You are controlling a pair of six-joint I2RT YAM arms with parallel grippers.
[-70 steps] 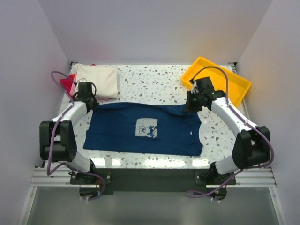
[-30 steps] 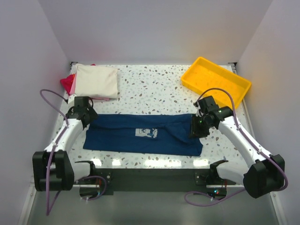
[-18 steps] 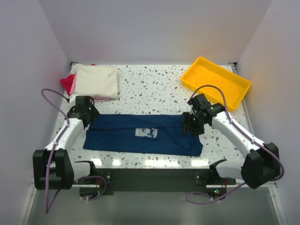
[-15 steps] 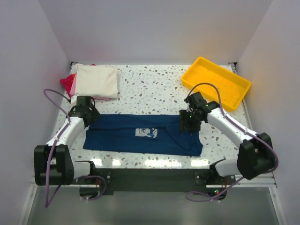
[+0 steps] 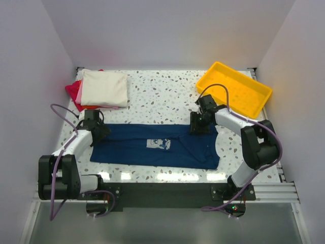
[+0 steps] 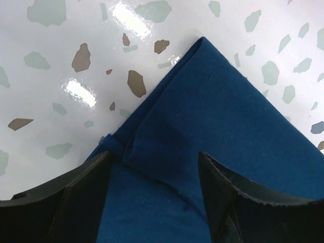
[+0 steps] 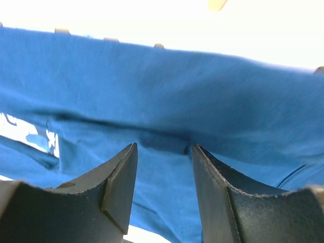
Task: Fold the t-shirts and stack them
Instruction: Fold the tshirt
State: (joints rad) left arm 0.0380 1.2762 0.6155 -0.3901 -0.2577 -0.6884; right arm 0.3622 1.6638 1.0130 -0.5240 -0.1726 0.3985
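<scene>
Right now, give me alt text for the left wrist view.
A folded corner of the navy shirt lies beyond the fingertips of the open left gripper, its tip pointing away from the camera. Glossy speckled table shows on both sides.

Navy t-shirt (image 5: pixel 152 145) lies flat before me, folded lengthwise, print half hidden. Cream t-shirt (image 5: pixel 104 87) folded atop pink t-shirt (image 5: pixel 79 94) and red t-shirt (image 5: pixel 71 90), far left.
</scene>
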